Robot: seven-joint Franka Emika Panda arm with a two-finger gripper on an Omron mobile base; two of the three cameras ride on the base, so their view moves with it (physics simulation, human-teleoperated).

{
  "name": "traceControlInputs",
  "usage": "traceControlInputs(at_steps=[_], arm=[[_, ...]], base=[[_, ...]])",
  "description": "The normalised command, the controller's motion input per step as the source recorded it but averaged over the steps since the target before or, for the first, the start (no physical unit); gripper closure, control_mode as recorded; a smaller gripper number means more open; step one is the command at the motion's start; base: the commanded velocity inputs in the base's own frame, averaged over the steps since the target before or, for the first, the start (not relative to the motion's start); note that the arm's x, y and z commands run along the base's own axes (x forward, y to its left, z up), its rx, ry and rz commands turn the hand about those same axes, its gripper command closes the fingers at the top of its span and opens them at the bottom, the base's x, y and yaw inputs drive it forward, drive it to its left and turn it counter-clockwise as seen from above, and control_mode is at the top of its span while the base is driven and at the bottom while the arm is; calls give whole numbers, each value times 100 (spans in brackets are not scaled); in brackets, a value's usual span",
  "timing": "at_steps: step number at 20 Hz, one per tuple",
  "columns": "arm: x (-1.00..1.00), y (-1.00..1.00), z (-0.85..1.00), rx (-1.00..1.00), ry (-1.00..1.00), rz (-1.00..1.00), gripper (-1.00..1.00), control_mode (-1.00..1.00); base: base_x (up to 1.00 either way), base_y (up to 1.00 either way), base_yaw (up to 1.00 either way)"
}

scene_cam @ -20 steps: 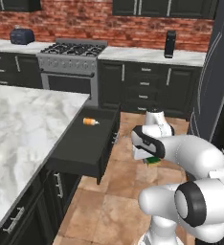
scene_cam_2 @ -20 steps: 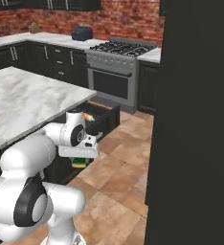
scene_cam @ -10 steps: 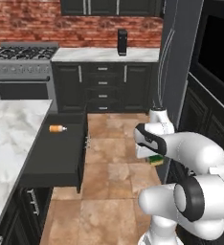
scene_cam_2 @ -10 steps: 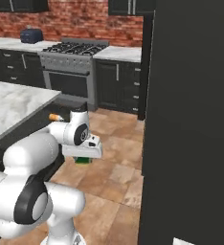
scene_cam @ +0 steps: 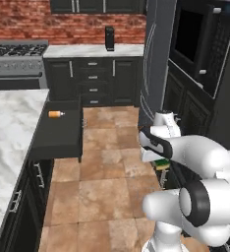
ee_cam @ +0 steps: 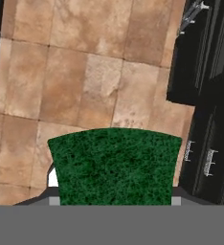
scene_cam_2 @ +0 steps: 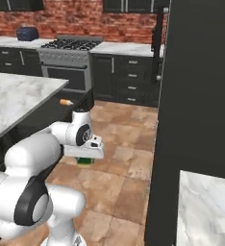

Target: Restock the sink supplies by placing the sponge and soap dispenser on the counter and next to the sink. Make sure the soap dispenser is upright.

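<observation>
base swung right since a second ago, stove now far left. sponge pinched in fingers over tiled floor, green side filling hand view. soap dispenser lying in open drawer.

I've got a terracotta tile floor running between dark cabinets. On my left a marble island has a dark drawer pulled open. Along the red brick wall sits a steel stove with a blue toaster on the worktop beside it. A dark canister stands on the far worktop, and a tall black fridge rises on my right.
</observation>
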Motion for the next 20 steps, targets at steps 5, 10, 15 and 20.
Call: traceControlInputs(at_steps=[5,10,15,20], arm=[[0,0,0,0,0,0,100,100],[0,0,0,0,0,0,100,100],[0,0,0,0,0,0,100,100],[0,0,0,0,0,0,100,100]], base=[[-76,30,-38],[-33,17,-66],[-37,15,-69],[-74,1,-67]])
